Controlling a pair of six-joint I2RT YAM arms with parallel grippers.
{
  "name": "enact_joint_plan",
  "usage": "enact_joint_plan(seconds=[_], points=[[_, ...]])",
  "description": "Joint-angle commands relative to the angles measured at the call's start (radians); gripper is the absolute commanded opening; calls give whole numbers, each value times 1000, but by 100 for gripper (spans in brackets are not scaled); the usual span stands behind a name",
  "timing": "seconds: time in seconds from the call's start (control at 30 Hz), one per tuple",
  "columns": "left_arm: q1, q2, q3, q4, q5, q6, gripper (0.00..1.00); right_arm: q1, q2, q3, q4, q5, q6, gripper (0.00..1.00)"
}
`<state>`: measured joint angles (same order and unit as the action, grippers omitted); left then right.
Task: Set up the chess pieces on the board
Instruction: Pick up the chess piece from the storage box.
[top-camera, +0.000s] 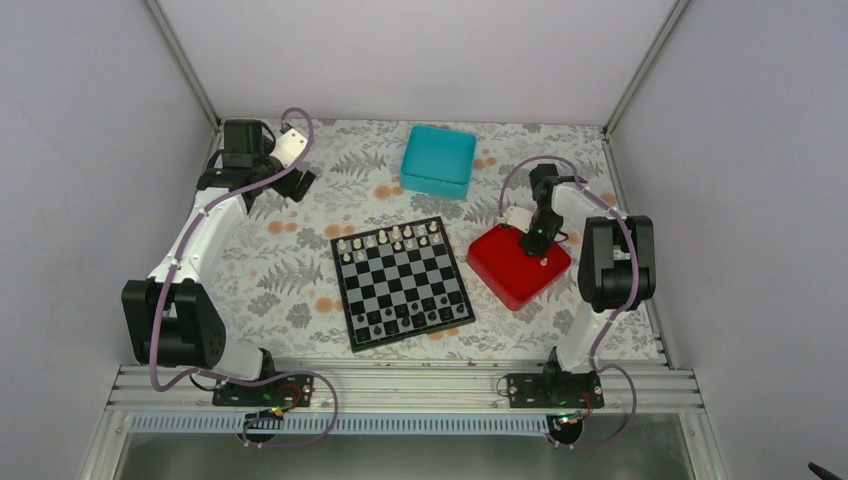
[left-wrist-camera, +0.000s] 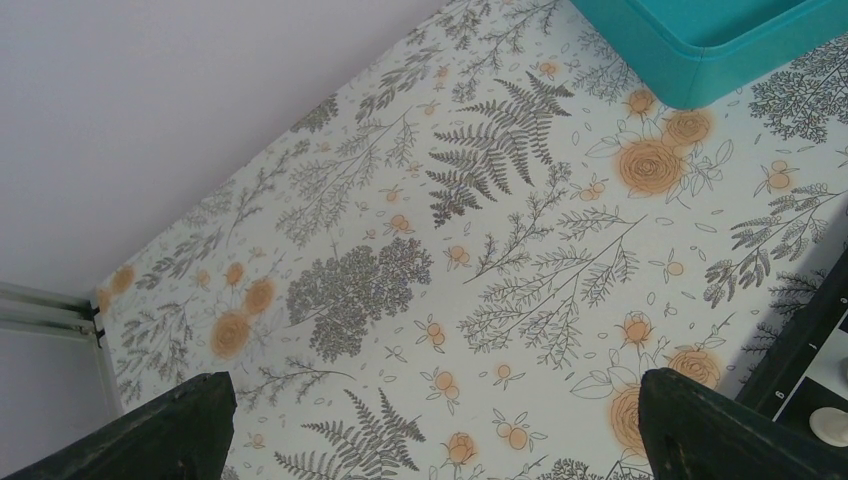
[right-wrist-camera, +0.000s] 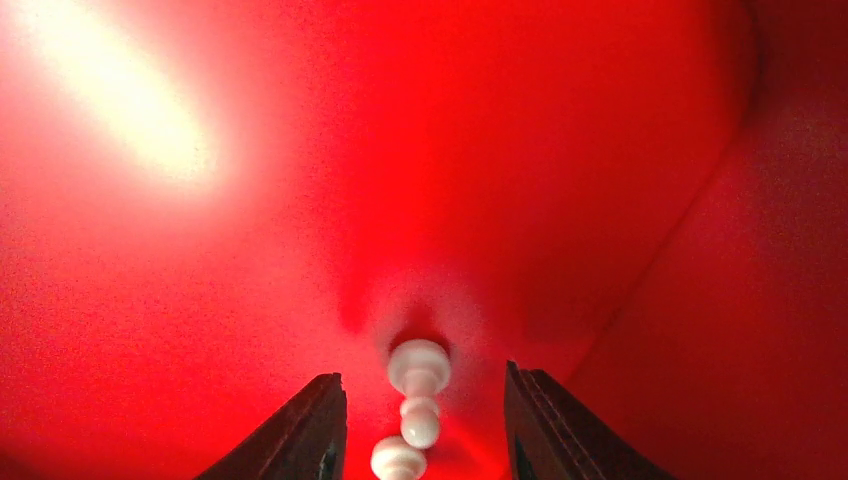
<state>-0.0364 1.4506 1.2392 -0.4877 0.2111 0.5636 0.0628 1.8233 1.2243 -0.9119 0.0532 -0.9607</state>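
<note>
1. Currently, the board (top-camera: 403, 283) lies flat at mid-table on the floral cloth (top-camera: 290, 270), turned a little askew to the table's near edge.
2. The white chess pieces (top-camera: 390, 238) stand in two rows along the board's far edge, the second not full; they are too small to count. The dark pieces (top-camera: 412, 316) stand along the near rows.
3. The red tray (top-camera: 518, 270) sits just beside the board's right side. The teal box (top-camera: 438, 160) sits beyond the board, near the back wall.
4. The right gripper (top-camera: 535, 243) is down inside the red tray. In the wrist view its jaws are parted to a narrow gap and straddle a white piece (right-wrist-camera: 418, 368) lying on the tray floor. Red shows on both sides of the piece, so neither finger touches it. A second small white shape (right-wrist-camera: 398, 460) lies just nearer the camera; whether it is a separate piece cannot be told.
5. The left gripper (top-camera: 298, 180) hangs over the far-left part of the cloth, well apart from the board. In the wrist view its fingers (left-wrist-camera: 150, 440) are spread wide with only cloth between them. A corner of the teal box shows at upper right and a corner of the board at lower right.
</note>
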Motion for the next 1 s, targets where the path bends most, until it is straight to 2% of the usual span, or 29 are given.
enact_joint_plan(seconds=[0.0,0.13,0.23,0.4,0.67,0.83,0.97], points=[[-1,-13,2,18,7,-6,100,-14,30,27,4,-17,0,43],[0,-13,-1,16,14,-4,100,-25,39,20,-2,-23,0,40],[0,-13,2,13,17,-3,100,-33,37,22,-7,-27,5,34],[0,-12,4,6,24,-1,100,-39,23,24,-28,-14,9,29],[0,-16,-3,6,30,0,100,-37,0,50,-49,-46,5,10],[0,-22,-7,7,25,0,100,9,-54,136,-135,-61,11,5],[1,-25,-8,8,28,0,100,117,-94,250,-221,-36,40,5]])
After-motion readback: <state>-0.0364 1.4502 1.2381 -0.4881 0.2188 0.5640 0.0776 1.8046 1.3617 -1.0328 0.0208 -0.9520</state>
